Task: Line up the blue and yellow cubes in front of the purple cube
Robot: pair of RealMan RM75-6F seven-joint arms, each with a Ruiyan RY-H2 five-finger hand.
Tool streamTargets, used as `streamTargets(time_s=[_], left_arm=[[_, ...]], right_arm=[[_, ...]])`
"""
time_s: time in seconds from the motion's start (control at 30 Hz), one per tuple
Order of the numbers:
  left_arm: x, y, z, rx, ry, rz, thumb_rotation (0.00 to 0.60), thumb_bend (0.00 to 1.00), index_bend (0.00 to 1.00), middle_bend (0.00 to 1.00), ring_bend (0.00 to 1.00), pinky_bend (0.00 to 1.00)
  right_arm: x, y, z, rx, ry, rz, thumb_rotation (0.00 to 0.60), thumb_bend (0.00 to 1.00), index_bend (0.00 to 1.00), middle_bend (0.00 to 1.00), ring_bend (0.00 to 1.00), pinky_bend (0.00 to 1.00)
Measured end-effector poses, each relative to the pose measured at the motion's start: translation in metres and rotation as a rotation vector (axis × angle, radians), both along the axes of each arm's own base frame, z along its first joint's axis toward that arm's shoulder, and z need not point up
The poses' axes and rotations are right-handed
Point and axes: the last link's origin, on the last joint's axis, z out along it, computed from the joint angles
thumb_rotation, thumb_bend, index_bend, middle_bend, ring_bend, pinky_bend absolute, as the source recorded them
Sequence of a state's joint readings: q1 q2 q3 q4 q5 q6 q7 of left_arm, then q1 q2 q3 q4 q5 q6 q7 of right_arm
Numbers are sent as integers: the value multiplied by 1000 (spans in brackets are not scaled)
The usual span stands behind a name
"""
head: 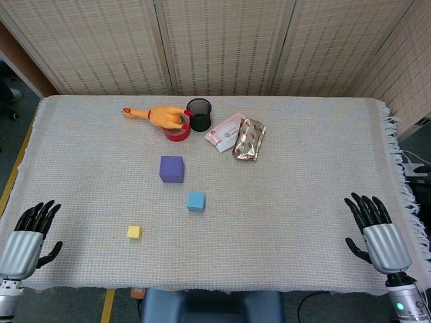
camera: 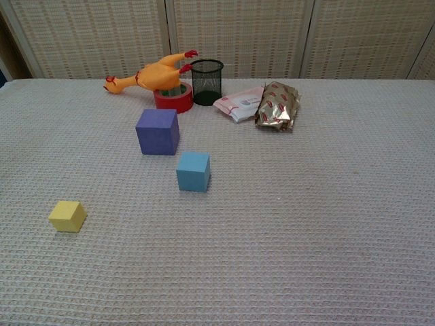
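Blue cube (head: 196, 200) near purple cube (head: 172, 169); yellow cube (head: 135, 232) apart, nearer left hand (head: 28, 237). Left hand and right hand (head: 377, 231): fingers spread, holding nothing, at surface (head: 303, 202) corners.

The table (camera: 340, 238) is covered w/ a rough, waffle-woven cloth, fringed at one edge. Purple cube (camera: 158, 132), blue cube (camera: 193, 171) and yellow cube (camera: 67, 216) are seen as matt, foam-like. The snack bag (camera: 276, 106) is glossy, crinkled foil. The cup (camera: 206, 81) is made of black wire mesh.
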State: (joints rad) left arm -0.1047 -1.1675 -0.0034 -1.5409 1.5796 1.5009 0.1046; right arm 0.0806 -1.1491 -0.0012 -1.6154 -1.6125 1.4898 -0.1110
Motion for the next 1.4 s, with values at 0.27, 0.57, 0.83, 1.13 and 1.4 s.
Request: streamTargets(time_s=[0.27,0.57,0.83,1.13,1.4], left_arm=[[4,0,-5,-9,-18,-30,600,357,0,0,0,137],[39,7,-26,-50,0,-170,600,357,13,617,593,813],[80,41,-63,-238,-25,-211,600,355,102,1000,1000,1000],[141,87,-110,-382,-138,-239,600,358,155,1000,1000,1000],[176,103,-150,-383,-199,-237,600,356,194,1000,1000,1000]], right_arm=[[2,3,4,-18,-8,-1,600,38,0,0,0,0],[0,-1,6,-19,-17,-7,600,39,0,0,0,0],[-1,-4,6,-19,-22,-16,600,38,0,0,0,0],[-6,-8,11,-43,-25,-39,600,38,0,0,0,0],[-9,-7,15,-50,-32,-52,600,39,0,0,0,0]])
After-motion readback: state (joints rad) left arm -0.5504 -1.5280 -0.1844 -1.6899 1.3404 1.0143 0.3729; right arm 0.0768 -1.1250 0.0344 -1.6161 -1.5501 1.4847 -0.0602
